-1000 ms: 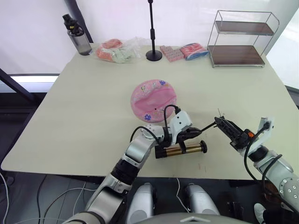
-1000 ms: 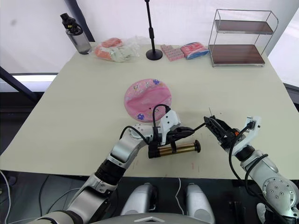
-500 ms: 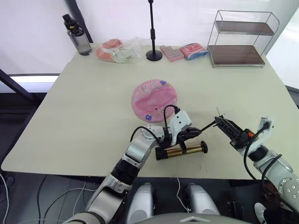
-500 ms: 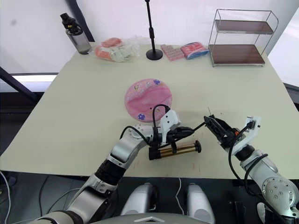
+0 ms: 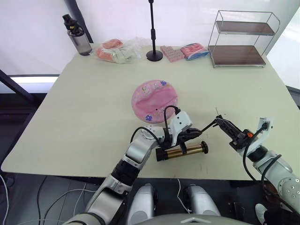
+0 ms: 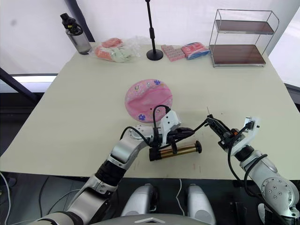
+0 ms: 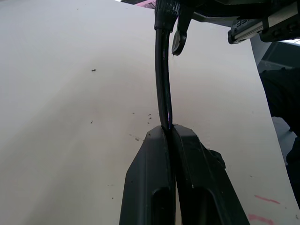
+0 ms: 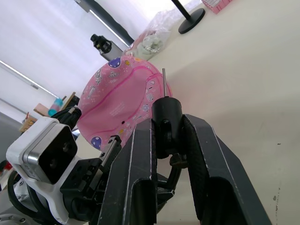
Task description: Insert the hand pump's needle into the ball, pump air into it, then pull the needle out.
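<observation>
The right gripper (image 5: pixel 224 126), clamped on the needle (image 8: pixel 163 81) fitting, has edged toward the ball (image 5: pixel 155 101); insertion remains pending. The left gripper (image 7: pixel 169 133) stays clenched on the hose (image 7: pixel 162 75) near the table's front edge.

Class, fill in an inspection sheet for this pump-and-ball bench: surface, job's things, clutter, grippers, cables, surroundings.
Surface: beige table, a few small marks near the front edge.
Job's things: pink ball flat, mid-table; hand pump lying near the front edge; needle out of the ball.
Clutter: bottle, plastic bags, black stand, packets, wire shelf along the far edge.
Grippers: left gripper shut on the hose; right gripper shut on the needle's fitting.
Cables: nothing seen on the table.
Surroundings: white backdrop.
</observation>
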You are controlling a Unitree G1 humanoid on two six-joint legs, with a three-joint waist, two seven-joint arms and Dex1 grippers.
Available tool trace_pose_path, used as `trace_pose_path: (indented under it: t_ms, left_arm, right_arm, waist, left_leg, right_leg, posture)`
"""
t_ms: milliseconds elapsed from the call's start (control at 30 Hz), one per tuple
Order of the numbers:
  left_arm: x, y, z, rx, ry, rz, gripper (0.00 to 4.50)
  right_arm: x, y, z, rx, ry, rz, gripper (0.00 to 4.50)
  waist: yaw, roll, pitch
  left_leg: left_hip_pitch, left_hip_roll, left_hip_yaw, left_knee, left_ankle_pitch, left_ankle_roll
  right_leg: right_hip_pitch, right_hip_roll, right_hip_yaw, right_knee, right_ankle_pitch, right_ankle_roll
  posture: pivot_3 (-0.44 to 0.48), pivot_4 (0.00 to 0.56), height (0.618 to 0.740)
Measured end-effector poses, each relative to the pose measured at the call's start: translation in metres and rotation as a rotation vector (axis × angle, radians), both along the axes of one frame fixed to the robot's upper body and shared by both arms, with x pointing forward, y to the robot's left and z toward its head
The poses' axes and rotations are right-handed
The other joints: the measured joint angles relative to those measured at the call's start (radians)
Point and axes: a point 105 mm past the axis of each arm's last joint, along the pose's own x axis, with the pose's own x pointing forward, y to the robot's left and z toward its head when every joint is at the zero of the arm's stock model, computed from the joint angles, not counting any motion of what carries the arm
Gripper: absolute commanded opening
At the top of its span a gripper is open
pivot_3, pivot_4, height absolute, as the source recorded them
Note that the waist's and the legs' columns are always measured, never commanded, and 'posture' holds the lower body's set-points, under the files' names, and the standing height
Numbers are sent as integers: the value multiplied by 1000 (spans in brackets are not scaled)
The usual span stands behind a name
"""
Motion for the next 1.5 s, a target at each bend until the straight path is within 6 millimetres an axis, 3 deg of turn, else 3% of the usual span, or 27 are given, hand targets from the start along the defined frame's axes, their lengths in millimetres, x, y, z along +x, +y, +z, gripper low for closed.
trace_pose_path:
  t_ms: [633, 767, 833, 867, 900, 967, 1000, 1267, 1500]
  left_arm:
    - [-1, 4, -2, 13, 1, -16, 0]
    - [-2, 6, -2, 13, 8, -26, 1294]
    - [-1, 9, -2, 15, 8, -24, 2463]
    - [-1, 10, -1, 14, 5, -21, 2631]
    - [-1, 11, 1, 7, -14, -22, 3348]
    - [-2, 12, 7, -1, -46, -30, 4255]
    - [-2, 12, 8, -4, -53, -32, 4468]
    - [-10, 37, 36, -43, -150, -51, 4468]
    - [3, 96, 78, -23, -257, 60, 4468]
  right_arm:
    - [-3, -2, -5, -41, -15, 32, 296]
    - [0, -3, 0, -69, -63, 23, 296]
    - [1, -6, 4, -89, -94, 14, 296]
    - [1, -6, 4, -96, -99, 16, 296]
    - [0, -6, 5, -112, -111, 22, 296]
    - [-1, -7, 6, -137, -131, 28, 296]
    - [-1, -8, 7, -142, -135, 28, 296]
    - [-6, -2, 21, -302, -259, 110, 296]
    - [-9, 12, 27, -633, -478, 278, 296]
  waist:
    - [0, 0, 0]
    - [0, 0, 0]
    - [0, 0, 0]
    - [0, 0, 0]
    - [0, 0, 0]
    - [1, 0, 0]
    - [1, 0, 0]
    - [0, 1, 0]
    - [2, 0, 1]
  left_leg:
    - [0, 0, 0, 0, 0, 0]
    - [0, 0, 0, 0, 0, 0]
    - [0, 0, 0, 0, 0, 0]
    - [0, 0, 0, 0, 0, 0]
    - [0, 0, 0, 0, 0, 0]
    - [0, 0, 0, 0, 0, 0]
    - [0, 0, 0, 0, 0, 0]
    - [0, 0, 1, 0, 0, 0]
    - [0, -2, 8, 2, -4, 6]
  right_leg:
    - [0, 0, 0, 0, 0, 0]
    - [0, 0, 0, 0, 0, 0]
    - [0, 0, 0, 0, 0, 0]
    - [0, 0, 0, 0, 0, 0]
    - [0, 0, 0, 0, 0, 0]
    - [0, 0, 0, 0, 0, 0]
    - [0, 0, 0, 0, 0, 0]
    - [0, -2, 1, 0, 0, 0]
    - [-2, -9, 4, -1, -1, 4]
  posture:
    - [0, 150, 736]
    - [0, 150, 736]
    - [0, 150, 736]
    - [0, 150, 736]
    - [0, 150, 736]
    - [0, 150, 736]
    - [0, 150, 736]
    - [0, 150, 736]
    - [0, 150, 736]
